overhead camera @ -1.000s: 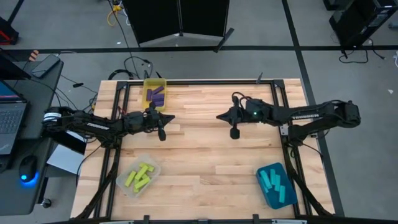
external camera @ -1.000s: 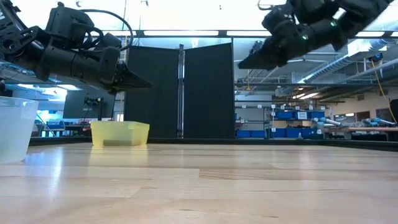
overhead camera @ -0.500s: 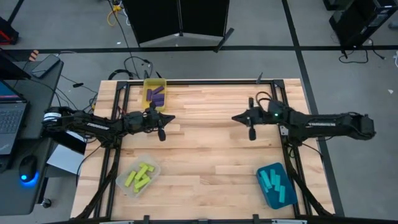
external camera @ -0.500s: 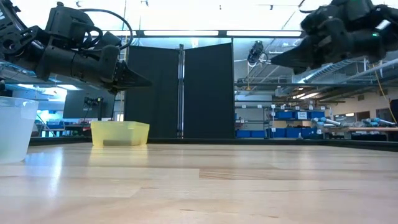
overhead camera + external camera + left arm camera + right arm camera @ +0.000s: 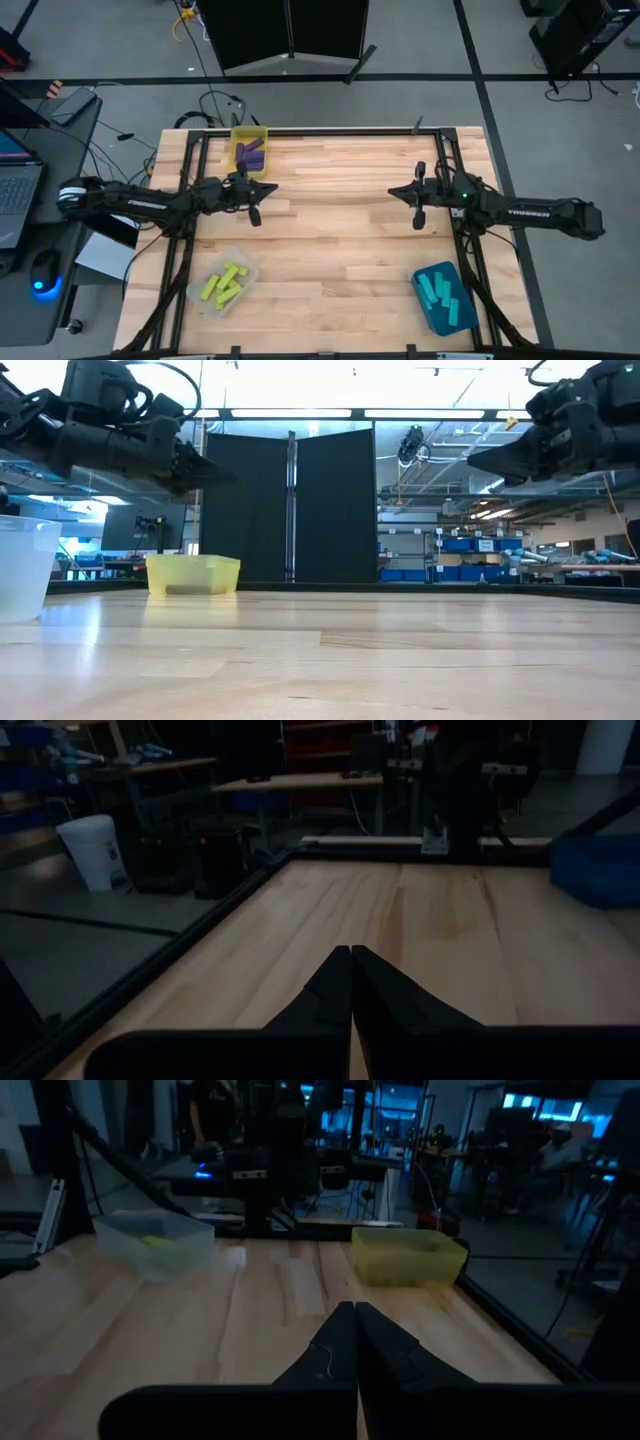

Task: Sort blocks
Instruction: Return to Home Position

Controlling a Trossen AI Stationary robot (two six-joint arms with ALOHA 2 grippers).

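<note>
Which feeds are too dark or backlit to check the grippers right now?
Both wrist views: dim; the left gripper and right gripper are near-black but read as shut. Low view: backlit by the ceiling lights, both grippers in silhouette, sheen on the table. High view: evenly lit, no glare.

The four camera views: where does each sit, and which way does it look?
High view: above the table, straight down; left pincer and right pincer show.
Low view: at tabletop height, level toward the yellow bin; both pincers overhead.
Left wrist view: on that wrist, past its shut pincer toward the teal bin.
Right wrist view: past its shut pincer toward the clear bin and yellow bin; the high view shares both.
</note>
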